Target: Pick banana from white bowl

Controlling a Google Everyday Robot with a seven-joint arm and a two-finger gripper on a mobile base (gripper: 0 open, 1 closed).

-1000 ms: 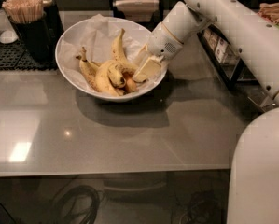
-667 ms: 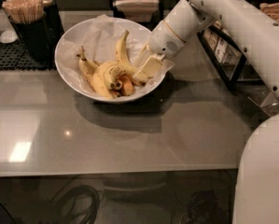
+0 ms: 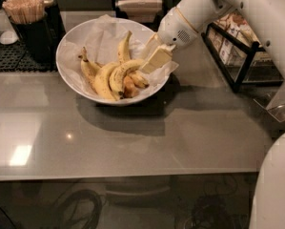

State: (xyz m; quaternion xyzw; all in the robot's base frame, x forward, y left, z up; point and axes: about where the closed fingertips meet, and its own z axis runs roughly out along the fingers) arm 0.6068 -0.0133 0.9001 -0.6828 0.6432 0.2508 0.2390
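the banana [image 3: 119, 76] lies in the bowl [image 3: 61, 65], right of centre, arching over the heap with one end low at the front and the other rising toward the gripper [image 3: 154, 60]. the gripper reaches in over the bowl's right rim and sits at that upper end, touching it; i cannot tell whether it is clamped on the fruit, since its pale body covers the spot where they meet. as a thing to handle, the banana is probably light and firm enough to lift by one end, yet soft under its skin, so a hard squeeze would likely bruise it. the skin is smooth, and the curve could let it roll or pivot in a narrow grip. the thick middle of the arch looks the surest place to hold, across its width, though the other bananas [image 3: 103, 80] press against it there and the upper end is the freer part. the crinkled paper [image 3: 101, 37] lining the bowl may catch and come up with it. hidden are the banana's far tip behind the gripper, its underside among the heap, and how many fruits lie beneath. the arm [image 3: 237, 8] is cut off at the top and right. the bowl stands on the tabletop [image 3: 132, 142].
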